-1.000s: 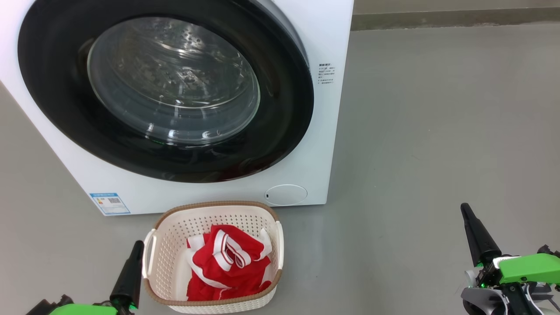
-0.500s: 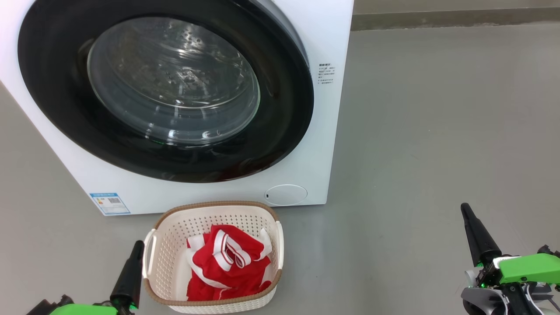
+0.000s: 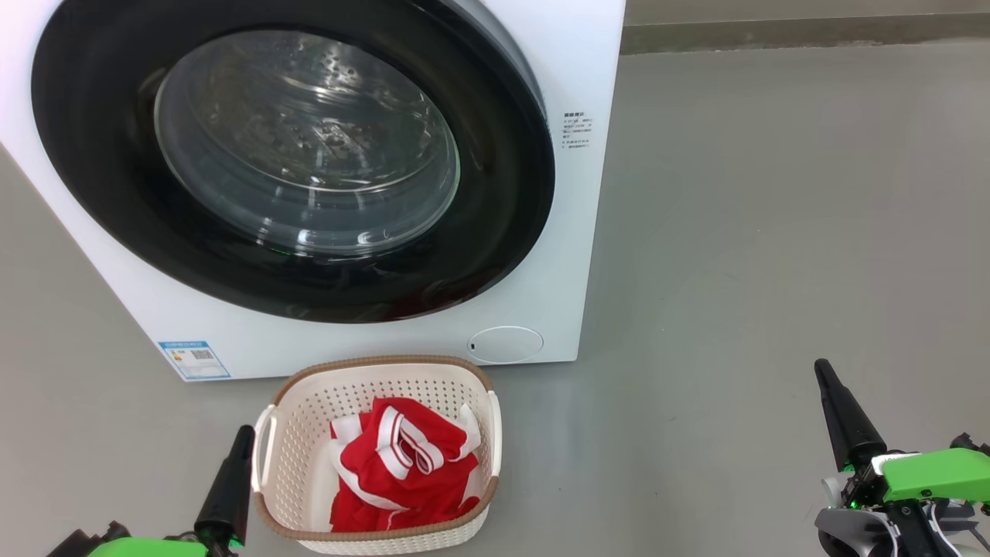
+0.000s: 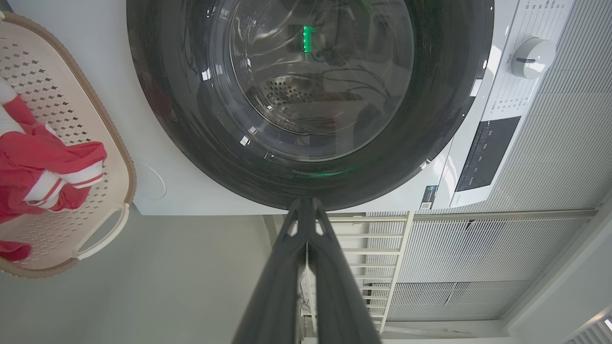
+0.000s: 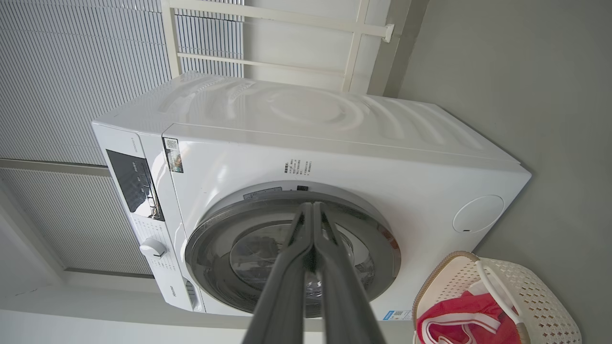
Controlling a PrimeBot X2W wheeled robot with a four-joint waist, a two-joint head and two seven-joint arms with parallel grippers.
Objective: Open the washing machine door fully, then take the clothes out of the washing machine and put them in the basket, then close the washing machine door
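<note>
Basically nothing's moved over the last second: you've got the washing machine door (image 3: 305, 143) shut, the clothes (image 3: 398, 464) in the basket (image 3: 379, 362), left tool (image 3: 245, 433) and right tool (image 3: 822, 371) both pinched closed and empty, so it looks done.

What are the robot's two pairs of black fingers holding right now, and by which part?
Nothing. The left fingers and the right fingers are each pressed together, empty; the clothes lie loose in the basket.

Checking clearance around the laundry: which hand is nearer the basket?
Left. The left hand is shut, right beside the left side of the basket; the right hand, also shut, is well off to the basket's right.
</note>
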